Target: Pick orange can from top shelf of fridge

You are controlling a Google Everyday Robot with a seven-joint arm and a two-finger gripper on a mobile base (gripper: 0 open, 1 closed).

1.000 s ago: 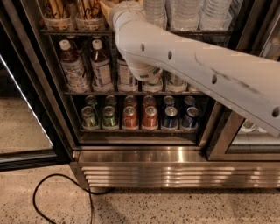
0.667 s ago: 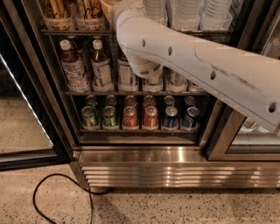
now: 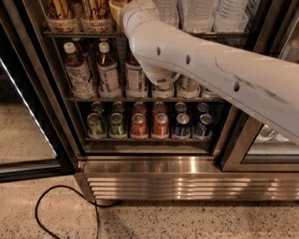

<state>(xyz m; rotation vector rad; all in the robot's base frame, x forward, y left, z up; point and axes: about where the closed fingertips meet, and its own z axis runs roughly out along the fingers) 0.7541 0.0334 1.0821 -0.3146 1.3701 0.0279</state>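
- Reference landmark: the top shelf (image 3: 84,34) of the fridge (image 3: 154,169). All positions below are given relative to it.
- Target: no orange can shows on the top shelf. At its left end stand two clear containers of tan sticks. Both are upright along the shelf front.
- A tan shape (image 3: 117,7) at the arm's end may be part of the arm. Too little of it shows to confirm.
- Arm: the white arm (image 3: 196,60) rises from below the top shelf, crosses in front of it and passes out of view just above it.
- Gripper: it lies beyond the top edge of the view, above the top shelf. Its state cannot be determined, nor whether it holds anything.
- Non-targets: bottles (image 3: 107,70) on the rack directly below the top shelf, and short cans (image 3: 140,126) on the rack below that.
- Handling, judged:
  - Thin metal wall: rigid while full, dents under excess clamping force.
  - Moderate weight if full.
  - Smooth and chilled, so probably slippery.
- Grasp point, judged: across the mid-body, below the lid taper.
- Caution: lift clear of the shelf before withdrawing. The neighbouring items may tip.
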